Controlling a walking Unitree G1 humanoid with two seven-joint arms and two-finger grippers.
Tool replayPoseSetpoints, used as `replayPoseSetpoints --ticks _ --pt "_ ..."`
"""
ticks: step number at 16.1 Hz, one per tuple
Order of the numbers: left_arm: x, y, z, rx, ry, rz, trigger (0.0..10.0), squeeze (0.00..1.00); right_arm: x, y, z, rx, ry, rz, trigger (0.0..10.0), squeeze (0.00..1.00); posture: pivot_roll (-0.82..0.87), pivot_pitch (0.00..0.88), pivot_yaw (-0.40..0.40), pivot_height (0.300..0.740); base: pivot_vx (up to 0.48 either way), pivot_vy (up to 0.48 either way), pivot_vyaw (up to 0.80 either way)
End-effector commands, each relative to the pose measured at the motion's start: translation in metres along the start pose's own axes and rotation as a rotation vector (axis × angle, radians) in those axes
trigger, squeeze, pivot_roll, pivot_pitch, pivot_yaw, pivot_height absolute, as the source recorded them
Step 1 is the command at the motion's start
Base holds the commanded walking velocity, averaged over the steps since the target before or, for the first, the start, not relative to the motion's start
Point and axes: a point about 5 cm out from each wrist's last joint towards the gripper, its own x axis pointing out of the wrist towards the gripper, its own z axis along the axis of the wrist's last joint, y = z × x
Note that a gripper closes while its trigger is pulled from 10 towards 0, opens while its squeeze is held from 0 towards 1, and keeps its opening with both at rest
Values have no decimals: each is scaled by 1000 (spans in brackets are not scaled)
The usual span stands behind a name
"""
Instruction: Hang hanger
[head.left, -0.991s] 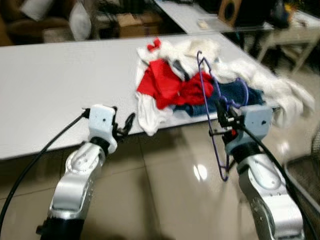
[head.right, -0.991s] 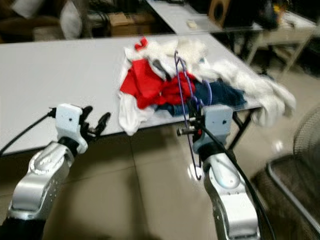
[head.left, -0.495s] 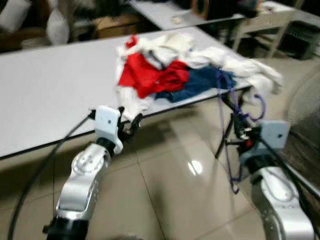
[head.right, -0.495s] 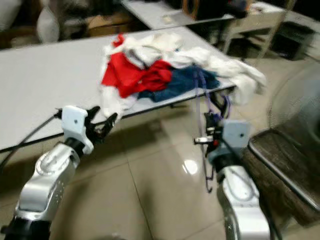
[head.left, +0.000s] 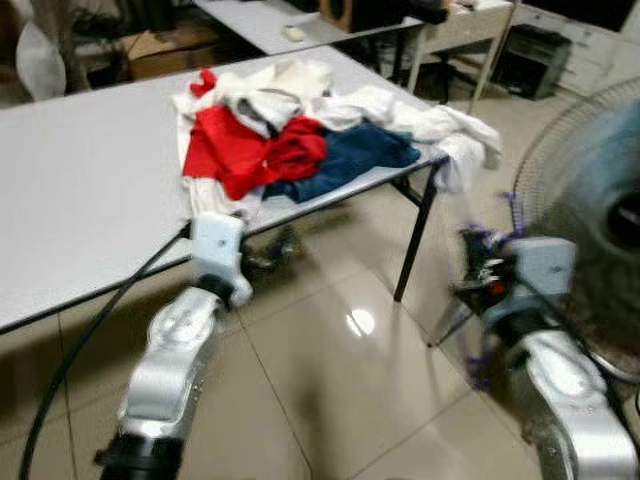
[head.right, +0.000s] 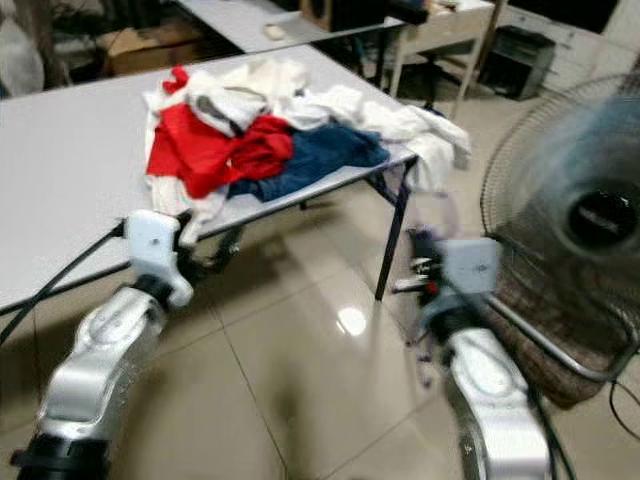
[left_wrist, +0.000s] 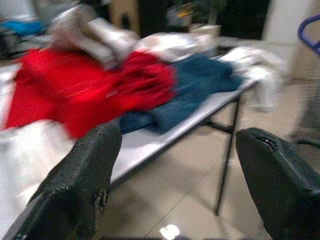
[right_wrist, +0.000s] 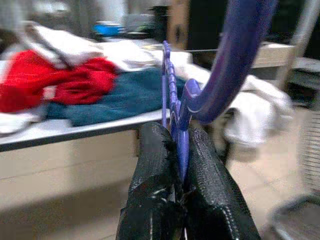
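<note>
Carrying purple hanger (right_wrist: 176, 107) pinched tight in right tool (right_wrist: 181, 150); left tool (left_wrist: 175, 175) spread wide, empty. You need rail next; none visible.

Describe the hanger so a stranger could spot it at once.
Start at the white table with its clothes pile. Off the table's right end, the right tool pinches a thin purple plastic hanger, the scene's sole purple object.

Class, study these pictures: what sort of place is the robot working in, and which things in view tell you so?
Probably a workroom or laundry-sorting area, not a lived-in home: long white folding tables, a heap of clothes on one, a standing fan on the tiled floor, and desks and boxes behind.
</note>
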Motion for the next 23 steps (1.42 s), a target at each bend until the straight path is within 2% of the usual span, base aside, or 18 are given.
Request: replayPoseSetpoints --ticks 1,7,13,14,15,16,17,18,19,21,23 --pt "2 -3 3 -3 -11 7 10000 1000 -2 -6 4 -31 -2 -6 10000 0 -119 41 -4 740 341 0 0" --pt "-2 -6 -3 -5 4 19 10000 1000 -4 -4 3 -57 21 28 10000 0 -116 56 -23 740 339 0 0" --pt "7 -4 -3 26 24 26 10000 1000 -2 -2 1 -69 22 32 10000 0 -114 53 0 740 272 0 0" --pt "11 -1 -2 52 28 44 10000 467 -2 -1 1 -72 21 33 10000 0 -116 53 4 740 0 0 0" --pt "14 1 -1 68 19 44 10000 0 -2 -1 1 -75 19 33 10000 0 -116 54 9 740 0 0 0" --pt "16 3 1 81 6 36 10000 0 -2 0 1 -77 17 33 10000 0 -117 54 11 740 0 0 0" --pt "21 7 -2 86 32 47 5255 0 -2 0 1 -79 18 33 10000 0 -118 50 14 740 0 0 0" --pt "25 12 -6 90 58 65 3765 0 -3 0 0 -80 18 33 10000 0 -125 48 20 740 0 0 0" --pt "28 14 -9 99 76 51 0 0 -3 1 0 -86 19 36 10000 0 -131 43 26 740 0 0 0" --pt "35 15 -15 105 91 9 0 0 -3 0 1 -85 15 35 10000 0 -133 37 28 740 0 0 0" --pt "42 21 -18 126 104 40 0 0 -1 3 1 -83 14 66 10000 0 -132 30 32 740 0 0 0"
